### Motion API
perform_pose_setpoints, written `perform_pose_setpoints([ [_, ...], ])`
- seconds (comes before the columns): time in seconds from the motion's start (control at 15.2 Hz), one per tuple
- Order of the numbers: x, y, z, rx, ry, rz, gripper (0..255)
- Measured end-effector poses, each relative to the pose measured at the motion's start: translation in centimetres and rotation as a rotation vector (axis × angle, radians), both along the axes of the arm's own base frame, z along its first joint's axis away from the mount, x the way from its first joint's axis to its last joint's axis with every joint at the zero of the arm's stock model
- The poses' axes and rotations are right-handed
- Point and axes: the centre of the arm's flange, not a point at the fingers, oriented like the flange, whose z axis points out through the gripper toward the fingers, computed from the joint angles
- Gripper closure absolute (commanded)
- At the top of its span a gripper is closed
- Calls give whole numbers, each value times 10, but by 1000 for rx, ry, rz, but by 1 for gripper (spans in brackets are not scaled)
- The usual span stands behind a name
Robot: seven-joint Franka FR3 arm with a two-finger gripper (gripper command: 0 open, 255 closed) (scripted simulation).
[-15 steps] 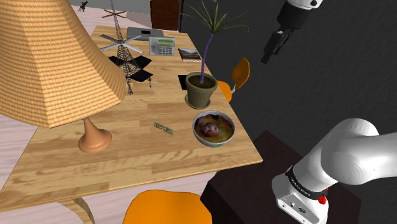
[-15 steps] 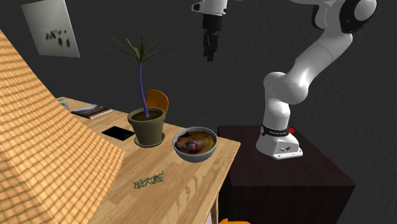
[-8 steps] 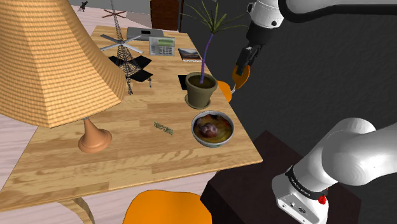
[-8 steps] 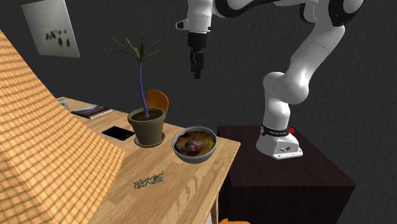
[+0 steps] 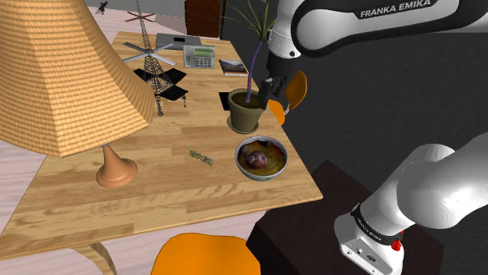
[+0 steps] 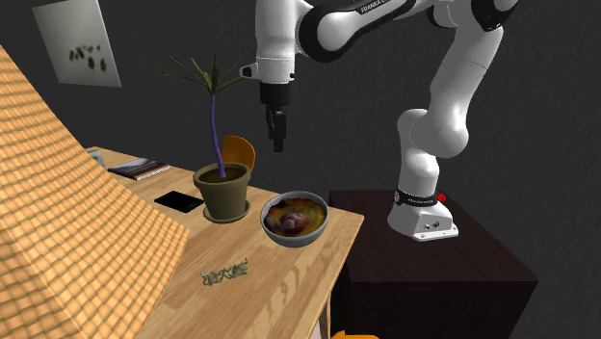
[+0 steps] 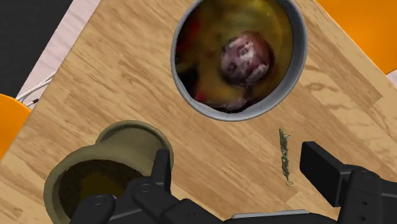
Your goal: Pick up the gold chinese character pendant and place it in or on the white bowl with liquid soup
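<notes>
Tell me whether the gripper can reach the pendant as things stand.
Probably yes. The pendant lies uncovered on bare table, apart from the bowl. The open gripper hangs above the pot and bowl, with nothing between.

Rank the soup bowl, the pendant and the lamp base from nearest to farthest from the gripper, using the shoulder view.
1. Soup bowl, just below the gripper.
2. Pendant, left of the bowl.
3. Lamp base, farthest left.

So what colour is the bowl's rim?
Grey: the bowl has a grey rim and wall, best seen in the wrist view.
</notes>
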Motion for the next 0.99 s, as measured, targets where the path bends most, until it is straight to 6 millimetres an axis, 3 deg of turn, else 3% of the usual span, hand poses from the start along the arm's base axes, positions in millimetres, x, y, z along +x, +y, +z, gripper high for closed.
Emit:
perform_pose_setpoints([
  [0.73,75,75,-102,28,50,79,0],
  [0.99,94,104,-135,39,68,107,0],
])
